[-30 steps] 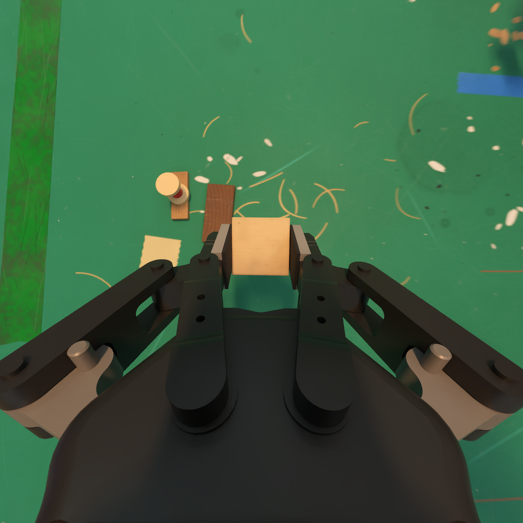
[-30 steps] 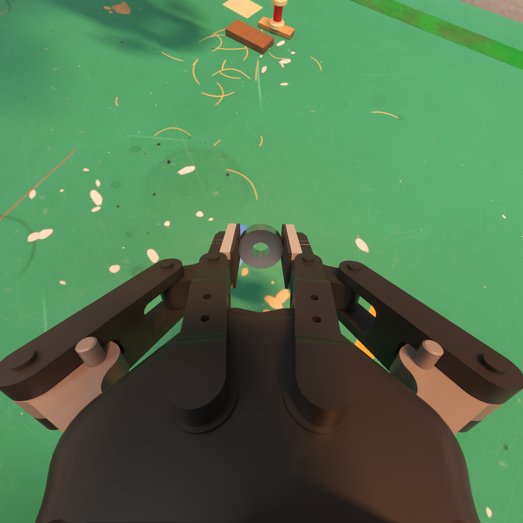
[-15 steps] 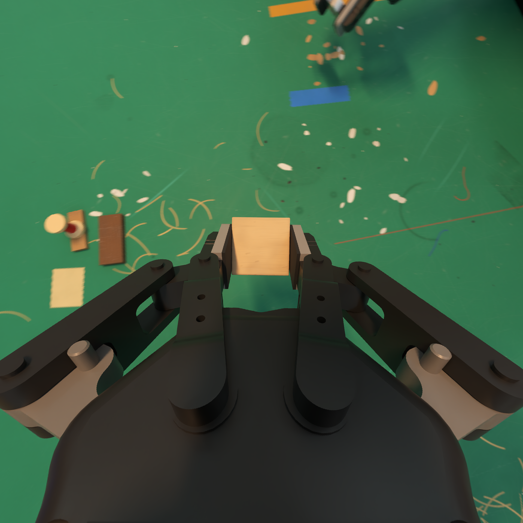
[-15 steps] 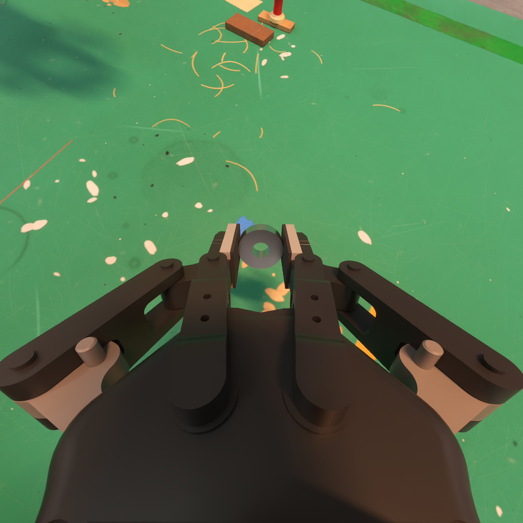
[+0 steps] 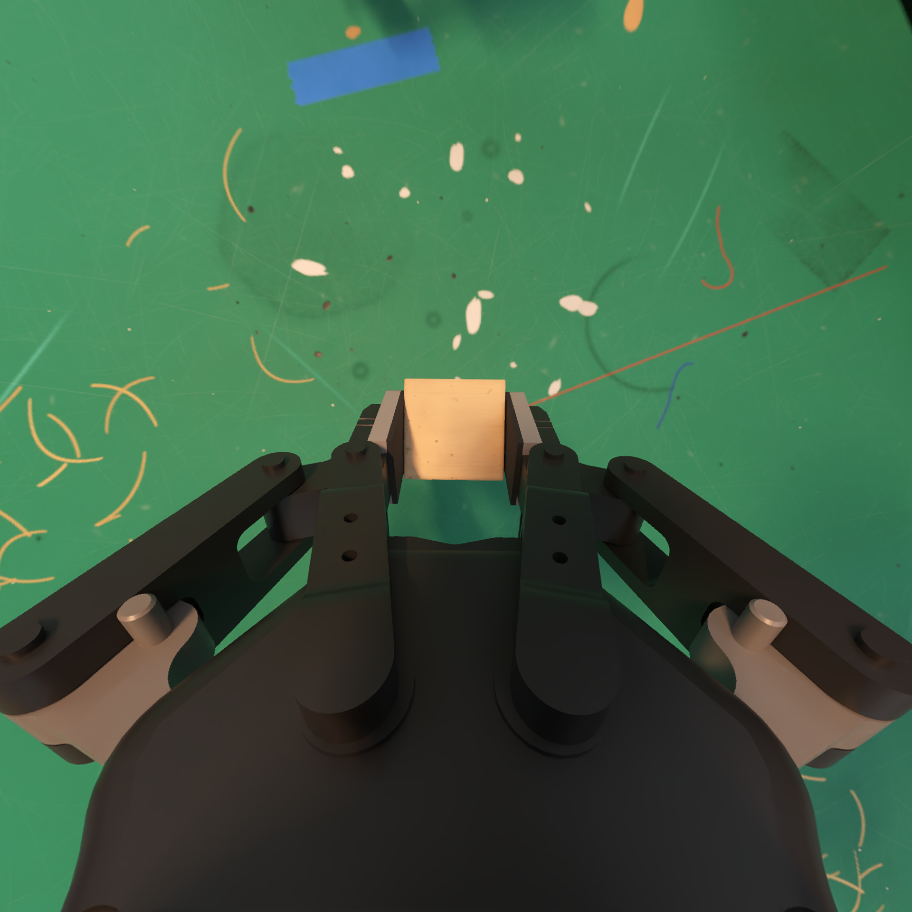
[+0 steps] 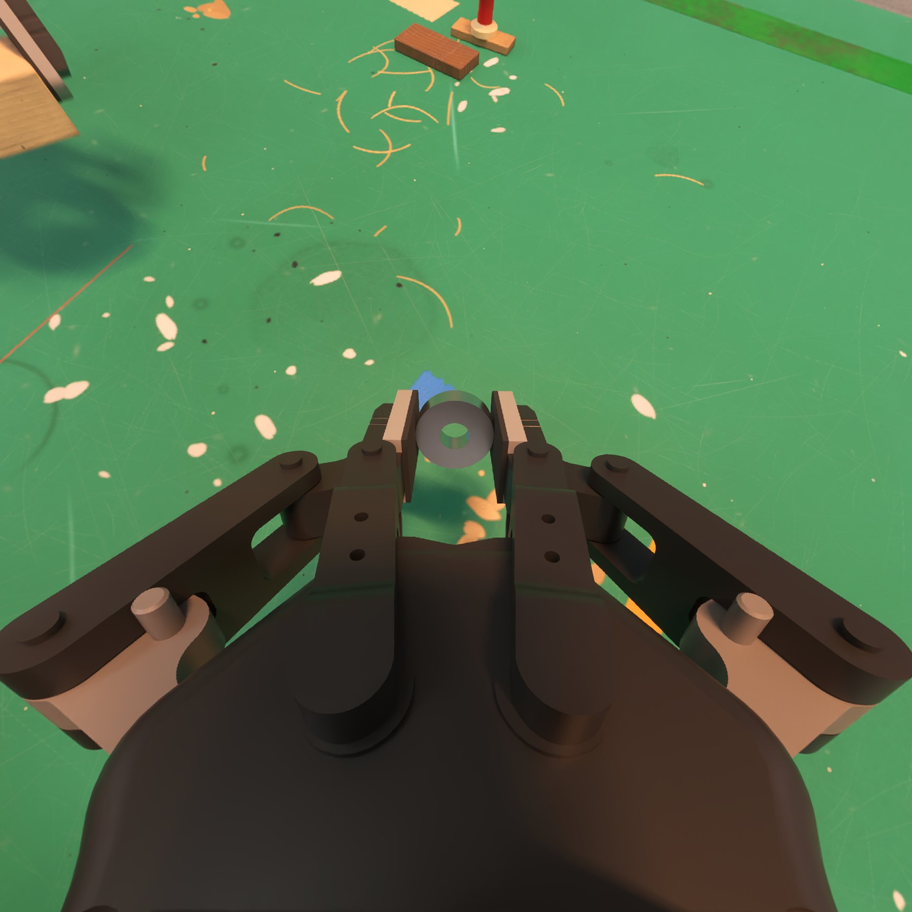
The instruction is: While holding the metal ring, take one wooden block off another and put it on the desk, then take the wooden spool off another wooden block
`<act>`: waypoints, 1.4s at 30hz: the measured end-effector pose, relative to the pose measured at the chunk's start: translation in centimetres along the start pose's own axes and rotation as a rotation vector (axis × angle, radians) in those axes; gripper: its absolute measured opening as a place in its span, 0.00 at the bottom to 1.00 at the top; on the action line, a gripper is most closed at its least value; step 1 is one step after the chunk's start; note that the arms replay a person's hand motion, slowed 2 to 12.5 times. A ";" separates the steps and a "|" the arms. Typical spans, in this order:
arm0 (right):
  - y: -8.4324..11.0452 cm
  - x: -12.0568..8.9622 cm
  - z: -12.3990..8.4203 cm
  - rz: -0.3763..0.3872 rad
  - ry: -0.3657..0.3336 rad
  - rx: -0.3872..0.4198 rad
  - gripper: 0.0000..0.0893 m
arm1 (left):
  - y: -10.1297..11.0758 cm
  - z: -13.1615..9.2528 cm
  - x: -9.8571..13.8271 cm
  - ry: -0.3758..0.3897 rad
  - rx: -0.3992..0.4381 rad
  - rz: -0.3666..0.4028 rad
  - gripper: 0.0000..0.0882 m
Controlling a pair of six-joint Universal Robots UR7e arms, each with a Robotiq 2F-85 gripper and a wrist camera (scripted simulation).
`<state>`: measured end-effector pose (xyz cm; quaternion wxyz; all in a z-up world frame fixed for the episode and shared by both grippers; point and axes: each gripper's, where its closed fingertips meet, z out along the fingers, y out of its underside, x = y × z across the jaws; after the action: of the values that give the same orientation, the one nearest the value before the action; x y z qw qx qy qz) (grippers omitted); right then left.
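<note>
My left gripper [image 5: 454, 419] is shut on a pale wooden block [image 5: 454, 429] and holds it above the green desk. That block [image 6: 24, 108] and one finger of the left gripper show at the far left of the right wrist view. My right gripper [image 6: 454, 424] is shut on a grey metal ring [image 6: 454, 434] above the desk. At the far top of the right wrist view a dark brown wooden block [image 6: 437, 51] lies flat. Beside it a spool with a red core [image 6: 484, 19] stands on a thin light wooden block [image 6: 486, 40].
A blue tape strip [image 5: 362, 66] lies on the green desk [image 5: 148, 296] ahead of the left gripper. Wood shavings [image 6: 390, 113] and pale chips lie scattered. A darker green stripe [image 6: 809, 44] runs along the far right. A pale flat sheet [image 6: 427, 7] lies behind the blocks.
My left gripper has swung right with the pale block, so the spool and brown block left its view. The held block has entered the right wrist view. The right gripper has drifted slightly.
</note>
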<state>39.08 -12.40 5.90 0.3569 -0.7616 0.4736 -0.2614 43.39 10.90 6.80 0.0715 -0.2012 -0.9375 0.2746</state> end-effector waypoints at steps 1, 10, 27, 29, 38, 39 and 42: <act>0.0 0.0 0.0 -0.001 0.001 0.001 0.29 | 0.2 0.4 0.0 -0.001 -0.011 0.003 0.38; 0.1 -0.2 -0.2 -0.002 0.001 0.006 0.29 | 1.3 2.9 0.2 0.053 -0.061 -0.022 0.38; 0.4 -0.4 -0.6 0.005 0.006 0.018 0.29 | 2.7 5.1 -0.6 0.052 -0.168 0.050 0.38; 0.4 -0.4 -0.6 0.006 0.007 0.017 0.29 | 2.4 5.3 -0.7 0.056 -0.163 0.054 0.38; 0.6 -0.3 -1.0 0.007 0.020 0.015 0.29 | 1.2 6.2 -1.5 0.044 -0.175 0.079 0.38; 0.6 -0.2 -1.0 0.008 0.021 0.016 0.29 | 1.1 6.3 -1.6 0.039 -0.177 0.084 0.38; 0.7 -0.2 -1.2 0.010 0.024 0.020 0.29 | 0.5 6.7 -2.0 0.027 -0.178 0.091 0.38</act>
<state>37.77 -12.77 6.09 0.3601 -0.7522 0.4792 -0.2736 43.77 7.21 0.88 0.0534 -0.2529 -0.9471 0.1905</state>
